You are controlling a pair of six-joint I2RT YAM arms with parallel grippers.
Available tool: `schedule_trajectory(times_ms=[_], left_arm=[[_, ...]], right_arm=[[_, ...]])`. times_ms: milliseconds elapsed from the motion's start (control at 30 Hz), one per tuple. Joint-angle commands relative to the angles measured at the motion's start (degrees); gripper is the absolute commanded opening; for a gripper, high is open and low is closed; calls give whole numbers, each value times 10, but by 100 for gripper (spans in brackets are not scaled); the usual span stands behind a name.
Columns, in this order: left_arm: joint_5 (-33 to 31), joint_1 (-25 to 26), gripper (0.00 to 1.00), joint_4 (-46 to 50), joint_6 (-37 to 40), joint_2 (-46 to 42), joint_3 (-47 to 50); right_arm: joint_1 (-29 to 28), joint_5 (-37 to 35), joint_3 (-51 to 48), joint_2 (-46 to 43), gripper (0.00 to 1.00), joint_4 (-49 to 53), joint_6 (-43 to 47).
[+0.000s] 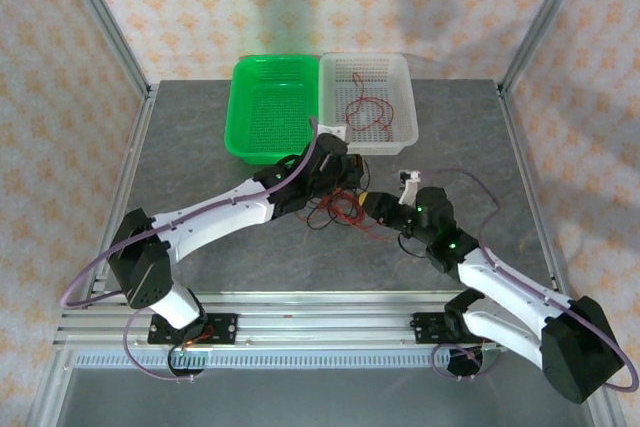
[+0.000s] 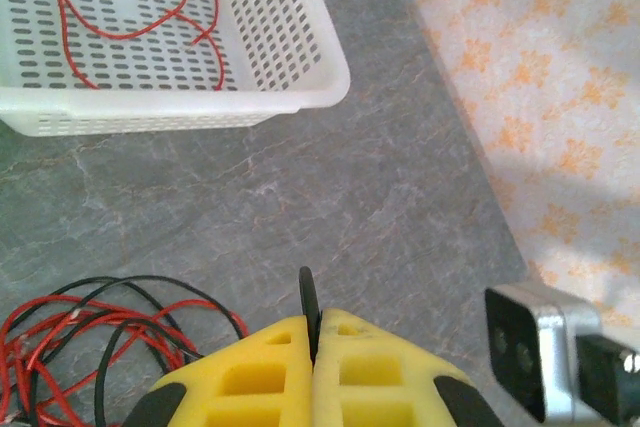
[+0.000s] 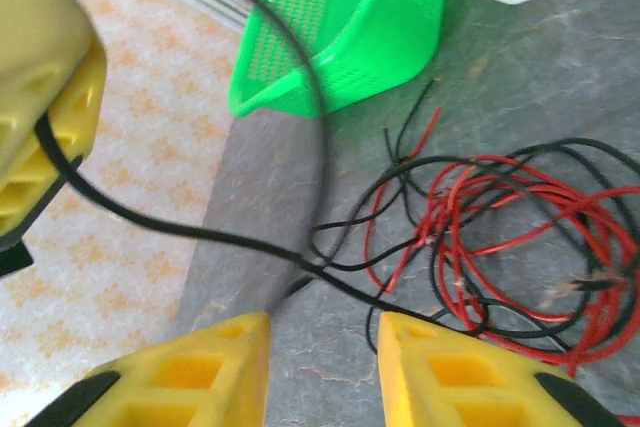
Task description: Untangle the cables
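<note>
A tangle of thin red and black cables (image 1: 338, 209) lies on the grey table between my two grippers. My left gripper (image 2: 315, 325) is shut on a black cable (image 2: 309, 297) that sticks up between its yellow fingertips. That black cable (image 3: 200, 227) loops from the left gripper's yellow fingers (image 3: 40, 97) down into the tangle (image 3: 500, 237). My right gripper (image 3: 322, 347) is open just short of the strand, with nothing between its fingers. One red cable (image 1: 365, 107) lies in the white basket (image 1: 403, 82).
A green basket (image 1: 250, 97) stands beside the white one at the back of the table. The white basket's rim (image 2: 190, 102) is close ahead of the left gripper. The right arm's wrist camera (image 2: 540, 347) sits just to its right.
</note>
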State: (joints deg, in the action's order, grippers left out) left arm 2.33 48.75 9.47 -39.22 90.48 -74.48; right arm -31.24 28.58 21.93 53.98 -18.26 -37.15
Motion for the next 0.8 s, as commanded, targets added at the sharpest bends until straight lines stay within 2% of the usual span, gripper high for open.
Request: schedule_trajectory(times_ms=[0,333,500,767], left_arm=[[-16,2,0,-19,-6,-24,-29],[5,6,0,-20,0,-27,-76],[12,7,0,-12,8,-35,-92],[-23,7,0,30,44,-57,-144]], right_arm=[[-22,-1,-4,10,34,-45,64],[-44,-52,3,159,35,-121,56],[-45,-89,27,238,32,-128,53],[-45,-120,23,338,28,-150,6]])
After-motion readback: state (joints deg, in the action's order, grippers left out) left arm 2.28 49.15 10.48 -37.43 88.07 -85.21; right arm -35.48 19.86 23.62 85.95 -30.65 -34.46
